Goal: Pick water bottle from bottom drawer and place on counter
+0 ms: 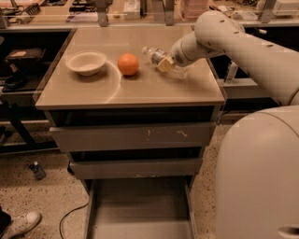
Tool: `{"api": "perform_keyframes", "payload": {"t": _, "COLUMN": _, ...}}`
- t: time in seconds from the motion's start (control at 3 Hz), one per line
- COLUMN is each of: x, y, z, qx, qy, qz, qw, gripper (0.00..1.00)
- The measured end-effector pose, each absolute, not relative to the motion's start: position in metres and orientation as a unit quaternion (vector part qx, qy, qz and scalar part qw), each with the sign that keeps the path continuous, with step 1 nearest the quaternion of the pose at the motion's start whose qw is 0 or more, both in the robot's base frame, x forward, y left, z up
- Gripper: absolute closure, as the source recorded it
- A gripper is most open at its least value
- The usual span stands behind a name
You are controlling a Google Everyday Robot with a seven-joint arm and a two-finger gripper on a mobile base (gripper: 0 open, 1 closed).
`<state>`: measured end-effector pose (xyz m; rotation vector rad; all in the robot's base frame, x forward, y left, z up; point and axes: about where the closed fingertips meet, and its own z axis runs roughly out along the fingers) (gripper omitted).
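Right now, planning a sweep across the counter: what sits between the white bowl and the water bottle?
The orange, in the camera view, touching neither the bowl nor the water bottle. The gripper is at the bottle.

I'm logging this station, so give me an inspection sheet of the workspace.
Surface: glossy beige-grey counter on grey metal drawer cabinet.
Job's things: small clear plastic water bottle on its side on the counter; deep grey bottom drawer pulled open, nothing seen inside.
Clutter: round white bowl, round orange fruit, on the counter.
Tool: robot's tool at the bottle, over the counter's right rear.
Cables: dark cable on floor, left of drawer.
Surroundings: cluttered workbench behind.
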<state>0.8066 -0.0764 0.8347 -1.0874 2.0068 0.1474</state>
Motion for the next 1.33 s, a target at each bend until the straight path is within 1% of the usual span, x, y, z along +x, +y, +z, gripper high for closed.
{"api": "perform_keyframes", "payload": {"t": 0.67, "x": 0.8066, "y": -0.0763, "z": 0.8346, "qx": -0.433, "qy": 0.799, "qz": 0.059, "qw": 0.414, "gripper": 0.11}}
{"api": "perform_keyframes", "payload": {"t": 1.0, "x": 0.8066, "y": -0.0762, "z": 0.8345, "qx": -0.433, "qy": 0.799, "qz": 0.059, "qw": 0.414, "gripper": 0.00}}
{"api": "perform_keyframes", "payload": {"t": 1.33, "x": 0.8066, "y": -0.0762, "z": 0.8345, "qx": -0.433, "qy": 0.799, "qz": 0.059, "qw": 0.414, "gripper": 0.00}}
